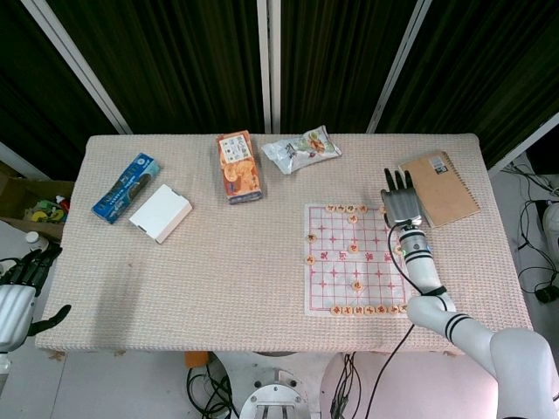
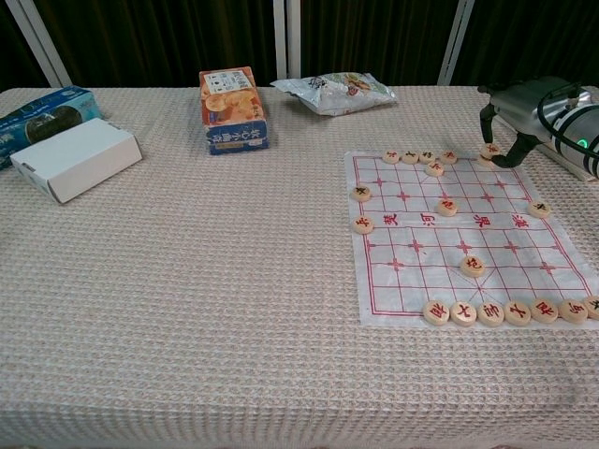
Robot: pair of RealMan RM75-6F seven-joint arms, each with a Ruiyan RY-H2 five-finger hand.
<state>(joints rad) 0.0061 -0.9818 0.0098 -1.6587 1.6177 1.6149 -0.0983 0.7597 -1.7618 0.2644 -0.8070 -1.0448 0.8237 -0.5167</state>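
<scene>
At the frame's upper right we saw the right hand (image 2: pixel 513 110) pinching a round wooden chess piece (image 2: pixel 490 150) on the white red-lined board sheet (image 2: pixel 412 245); the left hand (image 1: pixel 19 292) hung with fingers apart, holding nothing.

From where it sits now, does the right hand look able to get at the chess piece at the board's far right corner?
Probably yes: the right hand hangs directly over that chess piece, fingers pointing down around it, with nothing between them.

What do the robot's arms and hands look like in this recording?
The right hand has a grey metallic back and black fingers, on a white forearm with black rings and a black cable alongside. A green light shows at its wrist in the chest view. The left hand looks alike: silver, black fingers.
</scene>
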